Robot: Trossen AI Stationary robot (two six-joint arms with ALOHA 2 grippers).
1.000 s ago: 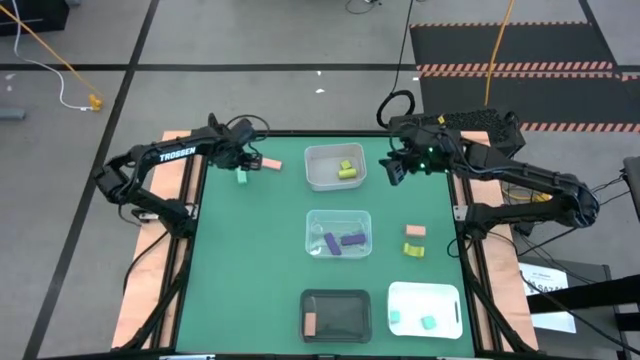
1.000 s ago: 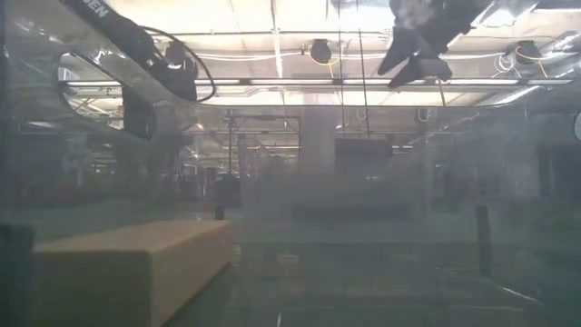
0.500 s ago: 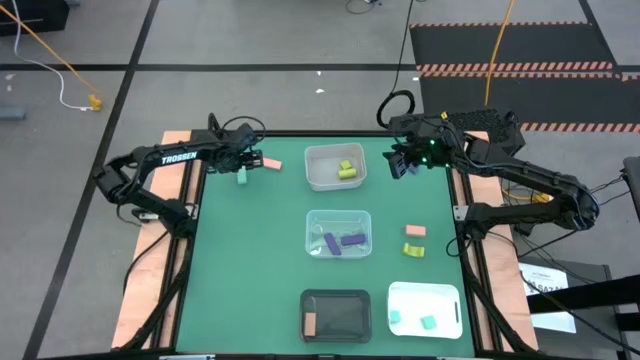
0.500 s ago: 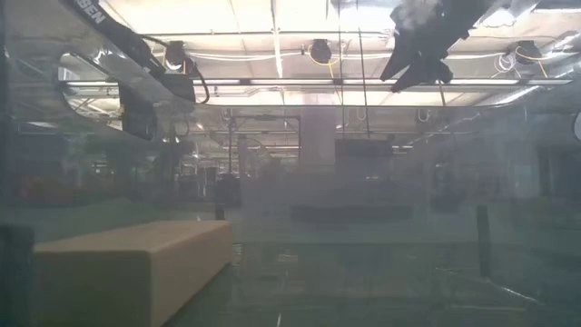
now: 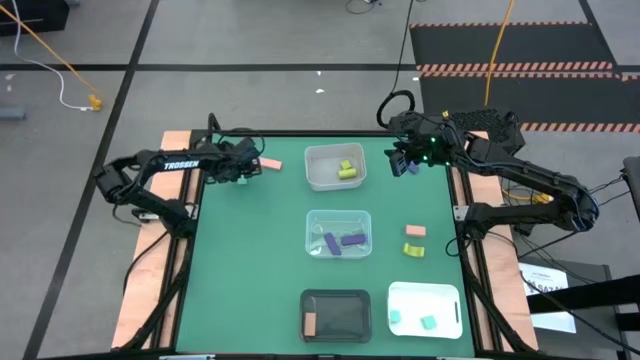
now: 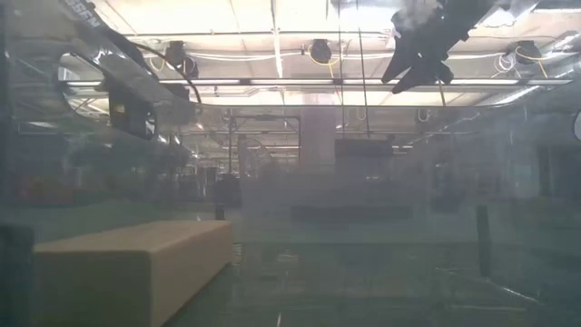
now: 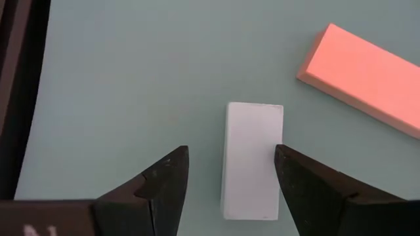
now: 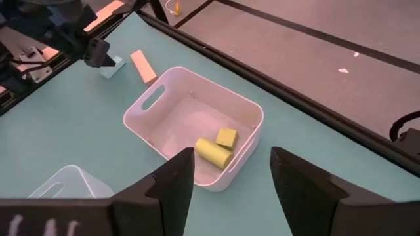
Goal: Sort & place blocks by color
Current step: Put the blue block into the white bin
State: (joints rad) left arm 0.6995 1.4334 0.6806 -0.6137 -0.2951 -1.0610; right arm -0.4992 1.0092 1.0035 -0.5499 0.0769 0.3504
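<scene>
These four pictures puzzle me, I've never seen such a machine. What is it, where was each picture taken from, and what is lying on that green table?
It is a robot with two dark arms at a green table, sorting small blocks by colour.

The overhead picture shows everything. The hazy one looks level across the table. The other two come from cameras on each arm's wrist.

The left end effector is open, low over a mint block, one finger either side, not gripping. A salmon block lies beside it. The right end effector is open too, empty, hovering near the white bin holding yellow-green blocks.

A clear bin holds purple blocks, a black tray one salmon block, a white tray mint blocks. Three loose blocks wait on the right.
</scene>
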